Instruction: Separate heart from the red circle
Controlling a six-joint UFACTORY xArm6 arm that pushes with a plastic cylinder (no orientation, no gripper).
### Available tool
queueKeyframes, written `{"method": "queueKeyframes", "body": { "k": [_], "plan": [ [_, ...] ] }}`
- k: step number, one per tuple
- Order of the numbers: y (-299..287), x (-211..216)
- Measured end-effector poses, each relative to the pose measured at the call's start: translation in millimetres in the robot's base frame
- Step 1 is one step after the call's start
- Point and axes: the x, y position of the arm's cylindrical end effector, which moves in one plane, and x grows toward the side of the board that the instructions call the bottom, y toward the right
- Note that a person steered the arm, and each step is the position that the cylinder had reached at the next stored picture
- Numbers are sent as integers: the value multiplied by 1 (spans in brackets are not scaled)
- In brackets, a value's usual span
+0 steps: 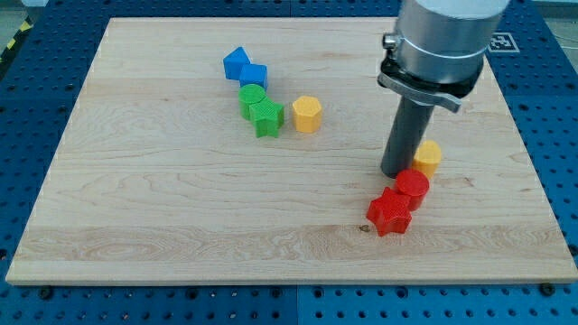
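The yellow heart (428, 155) lies at the board's right, partly hidden behind my rod. The red circle (413, 187) sits just below it, touching or nearly touching it. A red star (390, 213) rests against the circle's lower left. My tip (395, 171) stands on the board just left of the heart and just above and left of the red circle, close against both.
A yellow hexagon (307, 114) lies mid-board. A green star (267, 117) and a green circle (252, 96) sit left of it, with two blue blocks (237, 62) (256, 75) above them. The wooden board (181, 199) rests on a blue perforated table.
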Motion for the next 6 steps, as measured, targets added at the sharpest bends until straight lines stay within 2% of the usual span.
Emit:
{"method": "queueKeyframes", "body": {
  "k": [3, 6],
  "plan": [
    [44, -2],
    [58, 27]
  ]
}}
